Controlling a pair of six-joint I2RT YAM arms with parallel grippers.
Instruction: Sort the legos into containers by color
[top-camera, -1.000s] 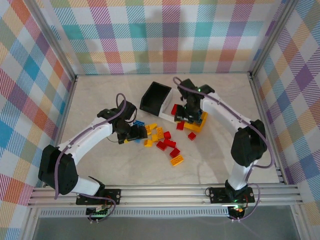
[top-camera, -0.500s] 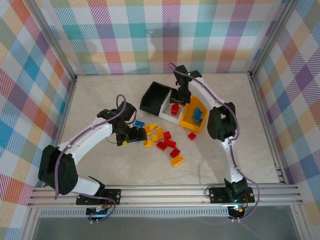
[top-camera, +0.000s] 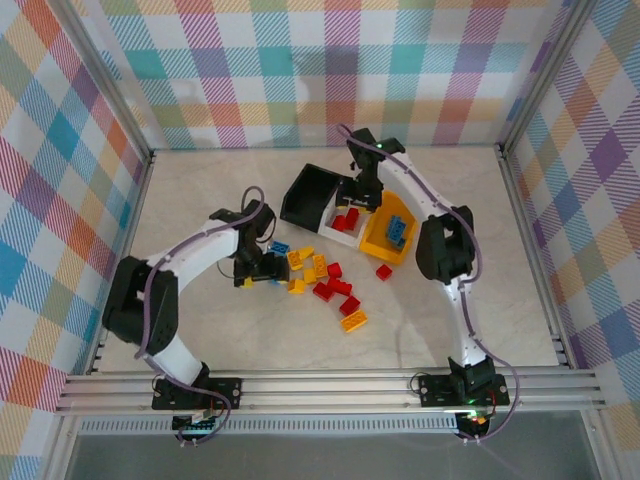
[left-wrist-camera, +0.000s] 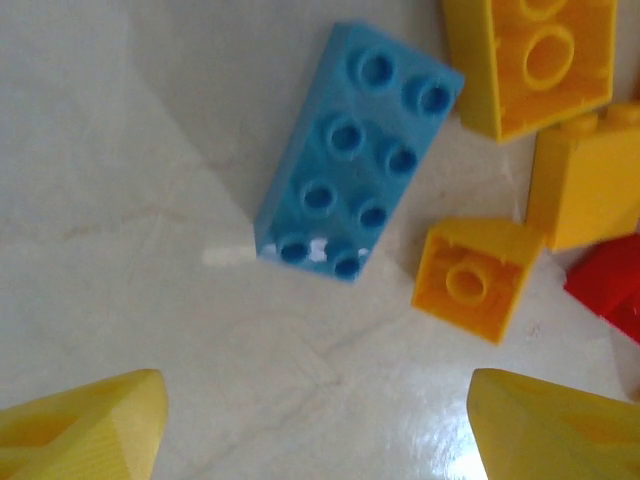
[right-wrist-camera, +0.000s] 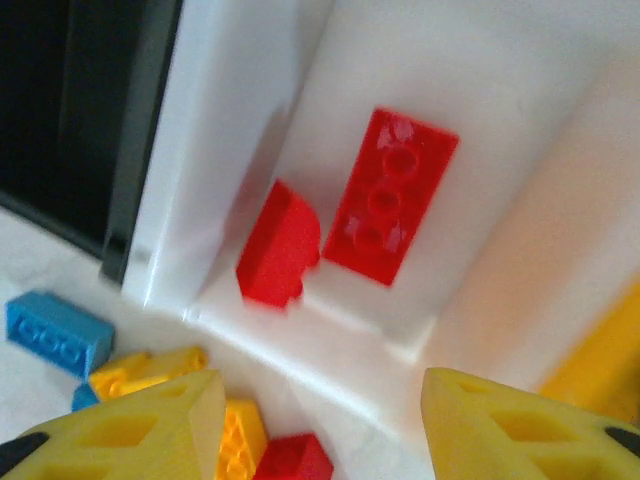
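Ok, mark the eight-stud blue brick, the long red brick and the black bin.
eight-stud blue brick (left-wrist-camera: 358, 155): left wrist view, studded top.
long red brick (right-wrist-camera: 390, 197): right wrist view, studded top.
black bin (top-camera: 308, 193): top view, bare floor.

My left arm (top-camera: 190, 256) and right arm (top-camera: 415, 188) have white links, black joints and purple cables (top-camera: 252, 190); my fingertips (left-wrist-camera: 90, 420) are yellow wedges.

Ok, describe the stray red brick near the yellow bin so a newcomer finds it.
Near the middle of the table stands a row of joined bins; take the yellow-orange bin at its right end. Just on the arm-base side of it lies a red brick. Unlike the other red bricks, piled with yellow ones to its left or in the white bin, it lies alone.
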